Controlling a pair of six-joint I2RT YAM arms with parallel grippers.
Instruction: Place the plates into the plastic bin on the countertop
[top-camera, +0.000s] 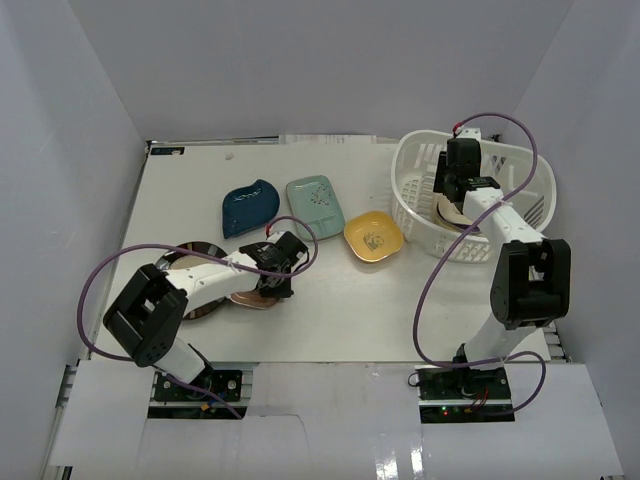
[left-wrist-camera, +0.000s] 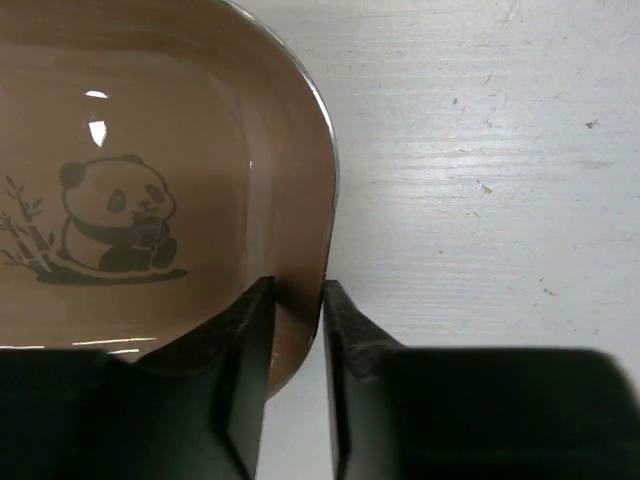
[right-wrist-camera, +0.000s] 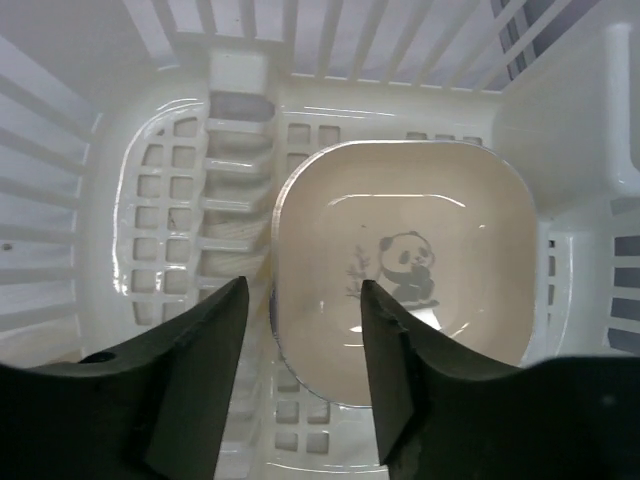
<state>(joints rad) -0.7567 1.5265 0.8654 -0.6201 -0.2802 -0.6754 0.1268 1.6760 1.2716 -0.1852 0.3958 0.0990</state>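
My left gripper (left-wrist-camera: 296, 295) was pinched on the rim of the pink-tan rounded-square plate (left-wrist-camera: 150, 150) w/ a panda print. One finger (left-wrist-camera: 245, 390) sat inside the dish and the other outside, both looking in contact w/ its wall. That plate lay on the white countertop (left-wrist-camera: 480, 150), in the near-left part. Just beside it, closer to the left edge and partly under my left arm, sat a round dark-rimmed plate (top-camera: 207, 305); couldn't tell if the two touched.

Toward the far edge, approx mid-countertop, three more dishes ran left to right. First was a dark teal leaf-shaped plate (top-camera: 250, 208), w/ a pale green rectangular plate (top-camera: 315, 205) just beside it. Then came a yellow rounded-square plate (top-camera: 373, 238), a bit nearer to me. All three were apart from my left gripper.

My right gripper (right-wrist-camera: 302, 300) hung open, fingers spread w/ nothing btwn them. It sat inside the large white plastic bin (right-wrist-camera: 300, 30) w/ slotted sides, which stood at the far-right corner of the countertop. Below the fingers a cream rounded-square plate (right-wrist-camera: 400, 250), also w/ a panda print, lay on the bin's floor. It was just beside the ribbed divider rack (right-wrist-camera: 235, 180), on the rack's right in the wrist view. Couldn't tell if it lay flat or leaned a little.
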